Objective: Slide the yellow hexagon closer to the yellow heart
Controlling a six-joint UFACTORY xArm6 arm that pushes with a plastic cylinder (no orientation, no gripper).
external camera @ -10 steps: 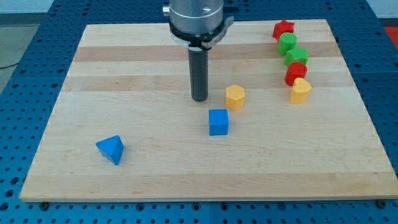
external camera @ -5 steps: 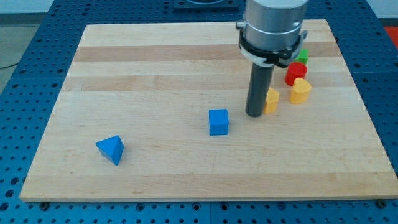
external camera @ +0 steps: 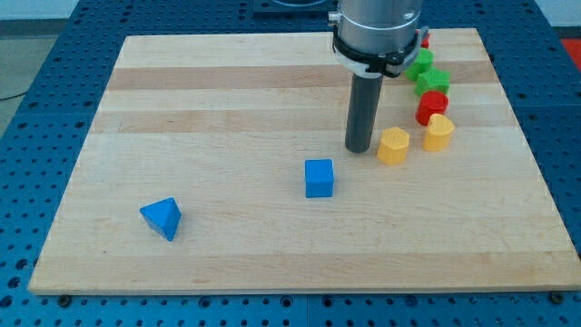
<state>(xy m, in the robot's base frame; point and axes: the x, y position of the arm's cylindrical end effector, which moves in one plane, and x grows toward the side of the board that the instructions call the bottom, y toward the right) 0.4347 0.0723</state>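
Note:
The yellow hexagon (external camera: 393,145) sits on the wooden board at the view's right, just left of the yellow heart (external camera: 438,133), with a small gap between them. My tip (external camera: 359,148) rests on the board just left of the hexagon, a small gap apart from it. The rod rises from there to the arm's head at the view's top.
A column of blocks stands above the heart: a red block (external camera: 432,105), two green blocks (external camera: 434,81) (external camera: 418,62), and a red one partly hidden behind the arm. A blue cube (external camera: 319,178) lies lower centre. A blue triangular block (external camera: 162,218) lies lower left.
My tip pushed the yellow hexagon to the right, from the board's middle to beside the yellow heart. It has since drawn back slightly left of the hexagon.

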